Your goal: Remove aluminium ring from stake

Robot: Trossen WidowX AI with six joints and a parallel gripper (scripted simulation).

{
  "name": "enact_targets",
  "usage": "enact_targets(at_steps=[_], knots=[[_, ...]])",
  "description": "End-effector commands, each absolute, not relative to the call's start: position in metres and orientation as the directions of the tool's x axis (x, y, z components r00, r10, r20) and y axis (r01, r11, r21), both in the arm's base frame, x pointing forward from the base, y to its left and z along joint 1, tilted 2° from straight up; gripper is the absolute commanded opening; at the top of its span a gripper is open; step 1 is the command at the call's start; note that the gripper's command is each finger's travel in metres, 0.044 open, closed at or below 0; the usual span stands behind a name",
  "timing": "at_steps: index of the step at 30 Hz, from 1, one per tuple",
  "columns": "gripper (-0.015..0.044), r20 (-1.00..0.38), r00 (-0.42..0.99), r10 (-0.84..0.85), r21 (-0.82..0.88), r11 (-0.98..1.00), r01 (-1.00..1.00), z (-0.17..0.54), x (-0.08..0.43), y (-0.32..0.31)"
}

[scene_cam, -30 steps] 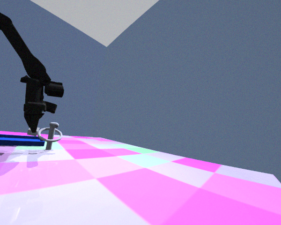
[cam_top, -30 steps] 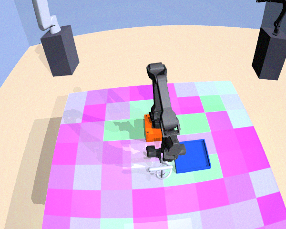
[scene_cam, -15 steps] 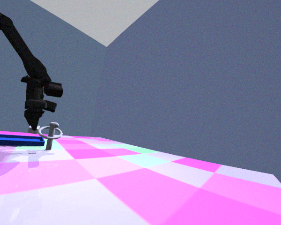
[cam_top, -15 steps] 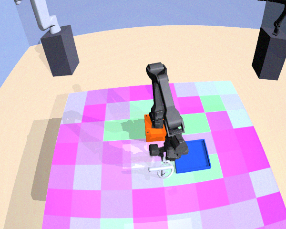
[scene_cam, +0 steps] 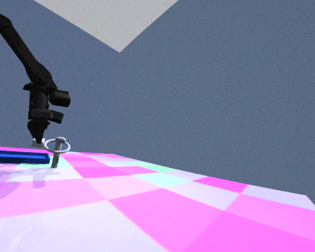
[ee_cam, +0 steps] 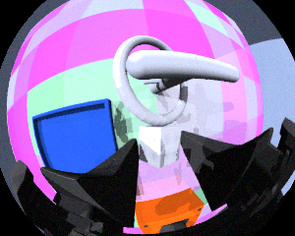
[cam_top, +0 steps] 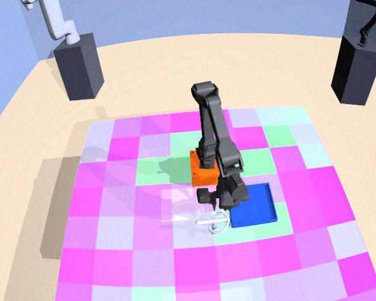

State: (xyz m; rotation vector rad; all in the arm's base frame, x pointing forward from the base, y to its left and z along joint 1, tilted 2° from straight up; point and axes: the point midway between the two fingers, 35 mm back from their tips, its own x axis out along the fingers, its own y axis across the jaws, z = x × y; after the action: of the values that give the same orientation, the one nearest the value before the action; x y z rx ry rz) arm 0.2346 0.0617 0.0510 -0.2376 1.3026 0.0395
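Tool (cam_top: 217, 206) (scene_cam: 39, 141) (ee_cam: 158, 140) gripping the small welded tab (cam_top: 218, 209) (scene_cam: 34, 143) (ee_cam: 160, 147), its fingers pointing down and closed on either side of that block. Just beyond the fingertips, the aluminium ring (cam_top: 218, 232) (scene_cam: 67, 148) (ee_cam: 120, 88) is raised above the bench (cam_top: 194, 262) (scene_cam: 125, 224) (ee_cam: 167, 20) and encircles the upper part of the steel stake (scene_cam: 55, 158) (ee_cam: 162, 86), near the level of its cross-bar (cam_top: 210, 221) (scene_cam: 60, 139) (ee_cam: 187, 66). The ring is clearly tilted. Its tab points back to the tool and to the side of the orange base (cam_top: 204, 178) (ee_cam: 169, 206), so the line from tab through ring centre runs outward from the tool. The cross-bar's long axis lies across that line: its tray-side end shows within the ring's outline, while the other end reaches well past the ring on the far side from the tray. Whether metal touches metal there, I cannot tell. Beside the tool and ring, on the bench, sits the blue tray (cam_top: 254, 207) (scene_cam: 19, 158) (ee_cam: 76, 143), its near wall close to the ring, which is outside it and still on the stake
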Motion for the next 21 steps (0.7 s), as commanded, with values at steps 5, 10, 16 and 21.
enact_targets(at_steps=[5,10,16,21], knots=[[0.0,-0.955,0.275,-0.113,-0.161,0.975,-0.156,0.058,0.235,0.063],[0.0,-0.958,0.271,-0.093,-0.139,0.978,-0.157,0.061,0.235,0.062],[0.0,-0.96,0.268,-0.075,-0.121,0.98,-0.159,0.063,0.235,0.061],[0.0,-0.963,0.265,-0.049,-0.094,0.982,-0.161,0.067,0.236,0.056]])
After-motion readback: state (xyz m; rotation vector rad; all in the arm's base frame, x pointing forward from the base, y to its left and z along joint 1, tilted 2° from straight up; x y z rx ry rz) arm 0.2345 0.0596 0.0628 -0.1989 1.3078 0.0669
